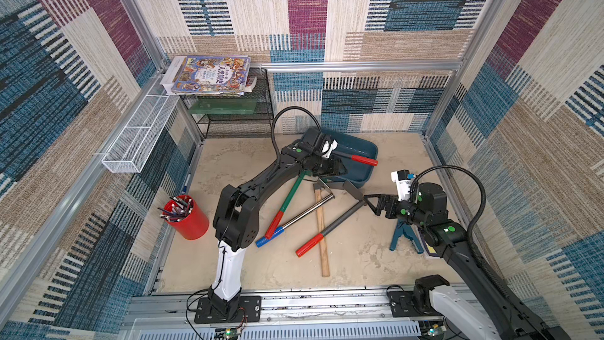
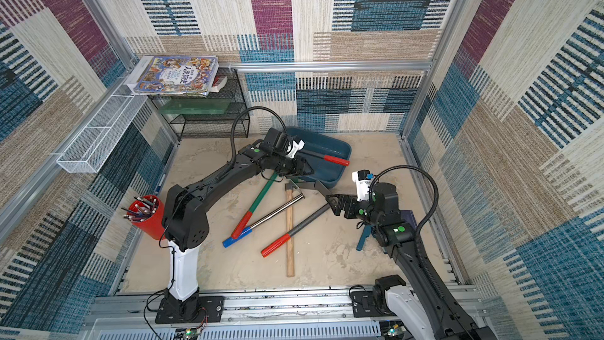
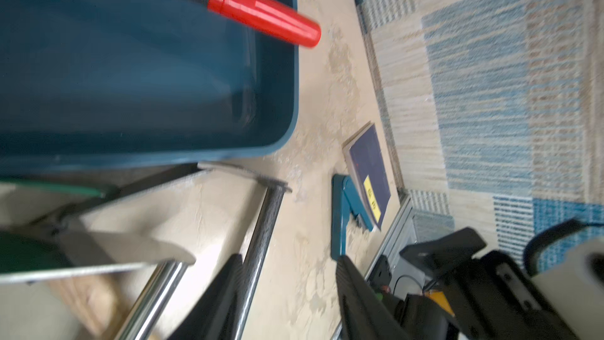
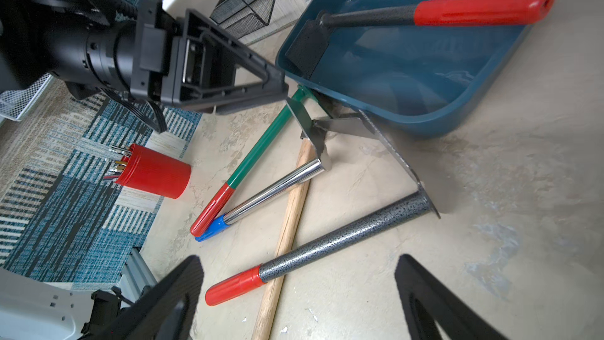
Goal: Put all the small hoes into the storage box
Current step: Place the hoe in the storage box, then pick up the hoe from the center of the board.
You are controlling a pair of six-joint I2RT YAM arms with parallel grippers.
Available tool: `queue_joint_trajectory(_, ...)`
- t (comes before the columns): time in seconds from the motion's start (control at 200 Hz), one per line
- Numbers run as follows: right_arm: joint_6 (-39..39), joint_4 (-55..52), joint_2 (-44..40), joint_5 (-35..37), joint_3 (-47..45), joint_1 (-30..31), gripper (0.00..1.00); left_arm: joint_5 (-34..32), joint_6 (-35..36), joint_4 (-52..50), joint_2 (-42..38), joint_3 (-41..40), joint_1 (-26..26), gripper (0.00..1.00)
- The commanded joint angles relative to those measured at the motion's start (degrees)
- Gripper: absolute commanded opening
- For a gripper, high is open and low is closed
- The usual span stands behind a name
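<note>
1. Closest in, the right arm [image 1: 457,246] over the desk [image 1: 359,256]; right pincer [image 1: 371,204] spread wide, empty.
2. The storage box [image 1: 367,171] sits at the back; left pincer [image 1: 343,169] at its near rim, jaws apart.
3. The small hoe [image 4: 392,14] lies inside it, red grip over the rim.

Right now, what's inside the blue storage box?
One small hoe: its black blade lies on the floor of the storage box, and its red grip sticks out past the rim. Nothing else shows inside. The left gripper hides part of the box in both top views.
</note>
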Motion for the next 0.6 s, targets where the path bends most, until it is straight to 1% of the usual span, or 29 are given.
queue_joint_trajectory(0.0, -0.2, 1.7, -0.3, -1.5, 0.4, 0.5, 0.96, -2.3, 7.3, -1.2, -3.8, -3.9, 0.0, 0.53)
queue_joint_trajectory(0.125, 0.3, 2.5, -0.8, -1.6, -0.3, 1.4, 0.96, -3.5, 10.8, -3.0, -7.5, -7.6, -0.6, 0.54)
queue_joint_trajectory(0.33, 0.7, 2.6, 0.3, -2.4, -0.3, 3.7, 0.96, -4.4, 14.6, -4.4, -12.8, -13.8, -1.7, 0.54)
queue_joint_trajectory(0.451, 0.7, 2.8, 0.7, -3.1, -0.3, 5.2, 0.96, -4.5, 15.9, -5.8, -14.4, -16.0, -2.4, 0.54)
queue_joint_trajectory(0.596, 0.7, 2.4, 0.9, -3.6, -0.2, 6.2, 0.95, -7.4, 18.6, -6.8, -16.7, -18.7, -3.9, 0.53)
